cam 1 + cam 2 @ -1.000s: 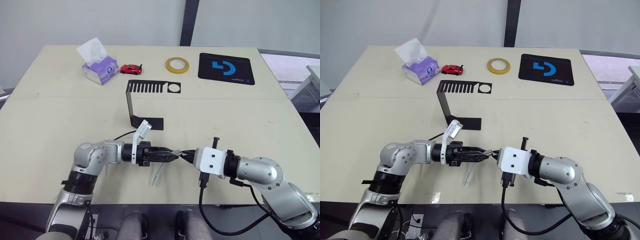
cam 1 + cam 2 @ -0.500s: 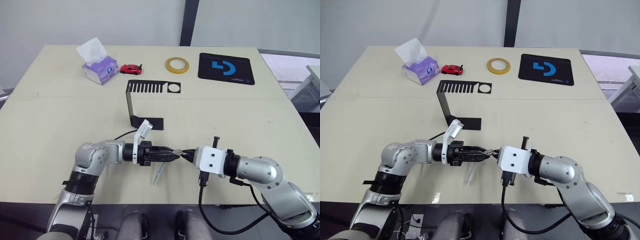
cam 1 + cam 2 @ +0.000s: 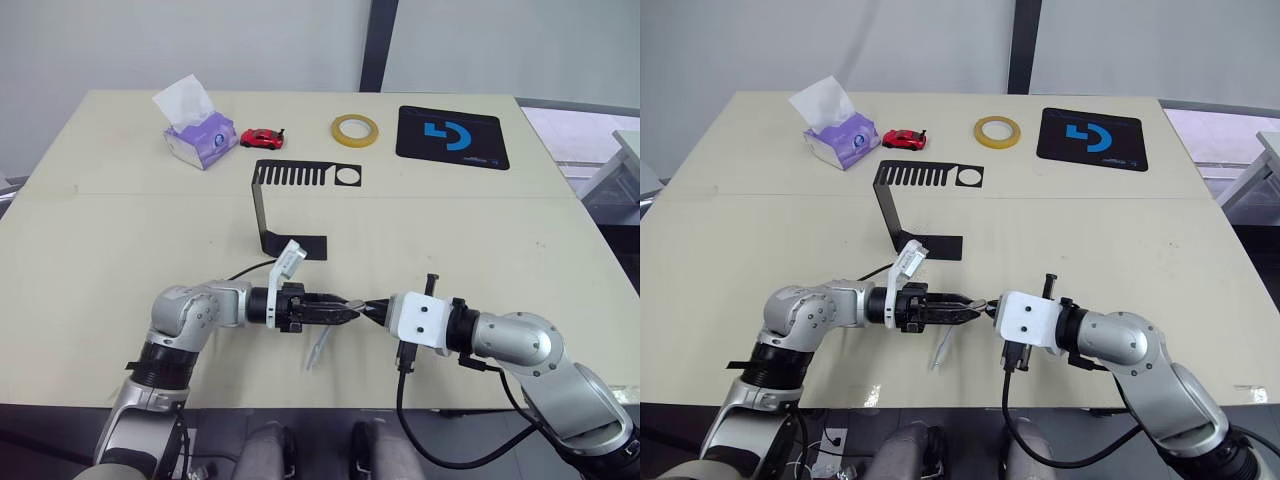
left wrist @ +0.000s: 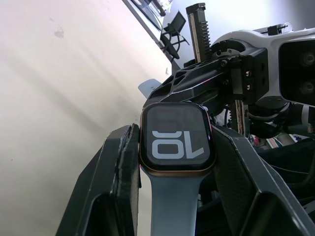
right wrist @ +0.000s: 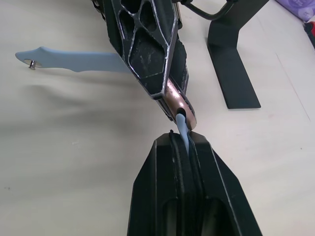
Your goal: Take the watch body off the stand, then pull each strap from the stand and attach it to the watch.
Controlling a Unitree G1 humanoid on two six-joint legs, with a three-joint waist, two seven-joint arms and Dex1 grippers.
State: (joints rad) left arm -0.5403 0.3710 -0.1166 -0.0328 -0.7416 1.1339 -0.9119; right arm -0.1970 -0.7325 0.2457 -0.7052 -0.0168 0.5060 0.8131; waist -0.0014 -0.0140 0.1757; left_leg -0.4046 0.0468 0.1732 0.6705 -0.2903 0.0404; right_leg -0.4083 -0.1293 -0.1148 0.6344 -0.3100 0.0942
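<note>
Near the table's [image 3: 90, 220] front edge, tip to tip: left gripper [image 3: 345, 310] clamped on the watch [image 4: 176, 143], right gripper [image 5: 183, 142] pinched shut on a strap [image 5: 182, 129]. Watch held by its sides between the two left fingers [image 4: 120, 162], screen up toward the wrist camera, far edge meeting the right gripper's tips. Rounded-square case, coppery rim, black screen with white digits reading upside down. One pale blue strap [image 3: 317, 349] already fixed to the case's near edge, hanging from the left gripper down to the table, long axis slanting toward the front edge, free end with a small metal pin. Second strap gripped edge-on, a short pale blue length showing between the right fingers' tips and the case, running in line with both grippers and meeting the case's rim. Stand [image 3: 290, 190] upright behind the left gripper, well apart from the watch, comb-slotted top plate bare.
</note>
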